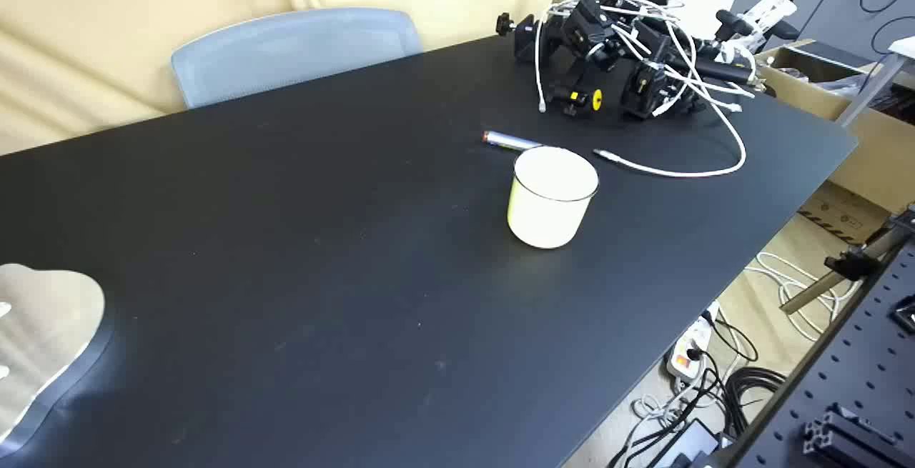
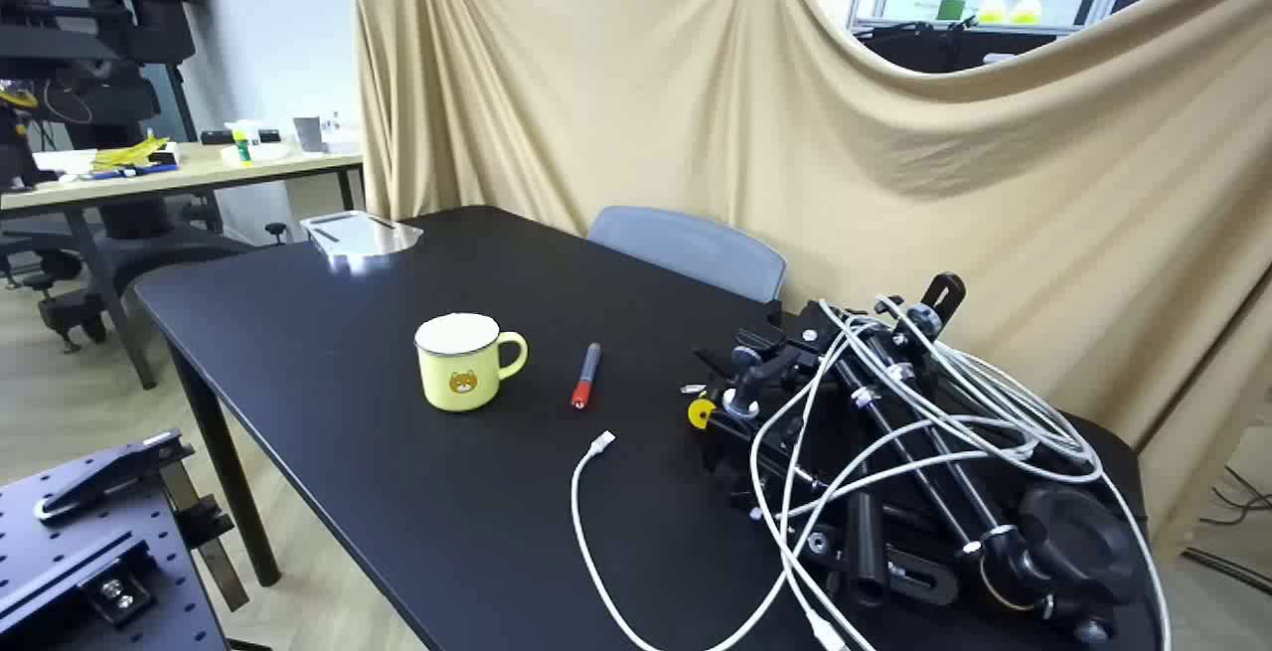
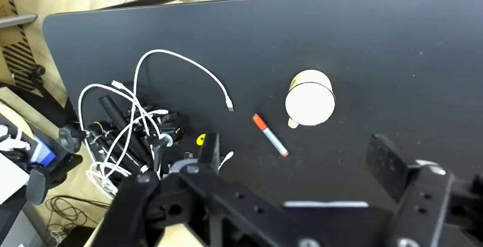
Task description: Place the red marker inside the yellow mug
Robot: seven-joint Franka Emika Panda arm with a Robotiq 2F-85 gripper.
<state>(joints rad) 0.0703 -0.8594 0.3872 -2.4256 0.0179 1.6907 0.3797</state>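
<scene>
The red marker (image 3: 274, 139) lies flat on the black table, grey-white with a red cap and a red end. It also shows in both exterior views (image 1: 506, 141) (image 2: 586, 378); the mug hides one end of it in one of them. The pale yellow mug (image 2: 459, 378) stands upright beside the marker, apart from it, with its handle on the marker's side. It also shows in an exterior view (image 1: 547, 216) and in the wrist view (image 3: 310, 103). My gripper (image 3: 296, 152) is open and empty above the table, fingers wide apart. It is out of both exterior views.
A pile of black stands and clamps (image 2: 894, 472) with white cables (image 2: 596, 571) lies at one table end. One loose cable end (image 3: 228, 103) reaches near the marker. A shiny metal plate (image 1: 46, 332) lies at the far end. A grey chair (image 1: 297, 53) stands behind.
</scene>
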